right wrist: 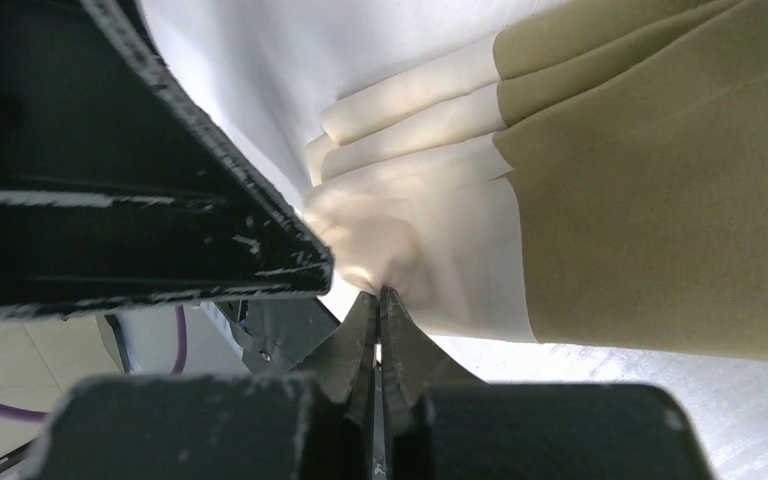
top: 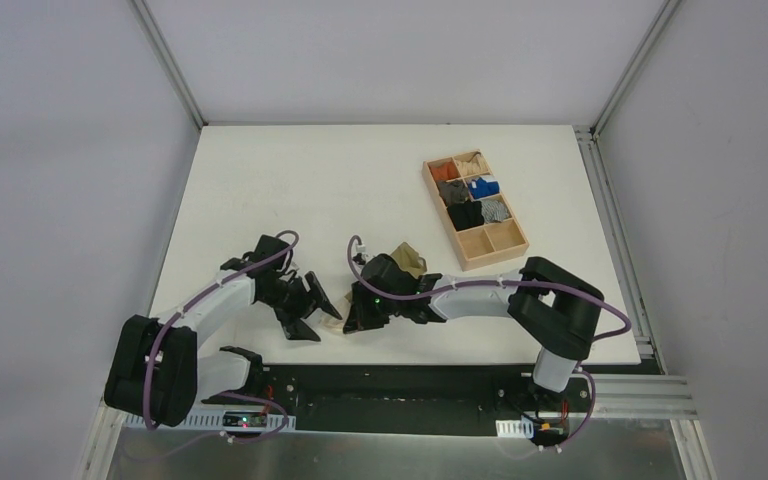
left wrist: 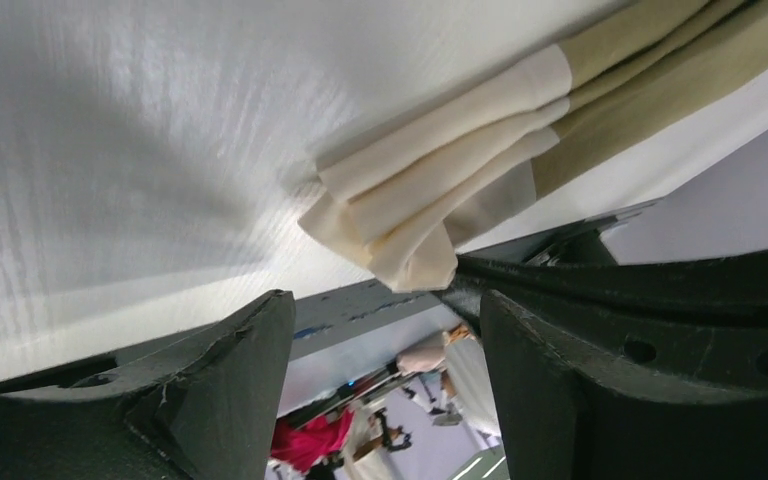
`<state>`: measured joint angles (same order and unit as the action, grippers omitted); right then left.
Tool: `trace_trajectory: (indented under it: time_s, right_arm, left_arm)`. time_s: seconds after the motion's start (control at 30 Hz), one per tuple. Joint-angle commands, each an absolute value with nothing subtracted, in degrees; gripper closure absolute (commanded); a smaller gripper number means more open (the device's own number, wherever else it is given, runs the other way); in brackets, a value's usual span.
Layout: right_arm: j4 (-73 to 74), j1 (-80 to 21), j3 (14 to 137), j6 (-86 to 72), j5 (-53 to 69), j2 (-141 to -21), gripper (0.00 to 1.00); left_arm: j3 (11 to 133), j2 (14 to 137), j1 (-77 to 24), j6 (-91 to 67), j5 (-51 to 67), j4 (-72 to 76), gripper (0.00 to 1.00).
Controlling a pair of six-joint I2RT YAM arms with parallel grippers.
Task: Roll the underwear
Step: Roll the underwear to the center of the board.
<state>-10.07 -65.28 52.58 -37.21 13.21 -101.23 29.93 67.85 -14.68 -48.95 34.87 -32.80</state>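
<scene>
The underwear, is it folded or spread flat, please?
Folded: the underwear shows several stacked waistband layers, bunched where the right hand pinches.

No words, numbers or signs can be read in any view. The soft olive-khaki cloth underwear (right wrist: 650, 200) has a cream-white band (right wrist: 410, 230), and the part of the band that shows looks plain, with no letters clear enough to read.
</scene>
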Motion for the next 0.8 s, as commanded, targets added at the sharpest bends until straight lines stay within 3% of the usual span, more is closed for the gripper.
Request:
trace_trajectory:
  time_s: [0.0, 0.3, 0.6, 0.77]
  right_arm:
    - [-12.28, -65.13, 51.82, -38.53, 14.25, -97.95, 1.00]
    - [-14.18, -64.93, 50.89, -40.00, 14.49, -97.75, 1.00]
    - [-15.85, -64.69, 49.78, -41.33, 15.10, -97.69, 1.00]
    - [-16.17, -64.67, 49.23, -41.74, 15.40, -97.39, 1.00]
  left_arm:
    - [26.22, 65.78, -15.27, -58.28, 33.89, -26.87, 0.32]
    - [23.56, 63.21, -15.47, -62.87, 31.95, -24.73, 0.32]
    - [23.14, 65.22, -15.74, -63.38, 30.85, -21.29, 0.39]
    - [23.93, 67.80, -15.86, -62.40, 29.28, -20.76, 0.49]
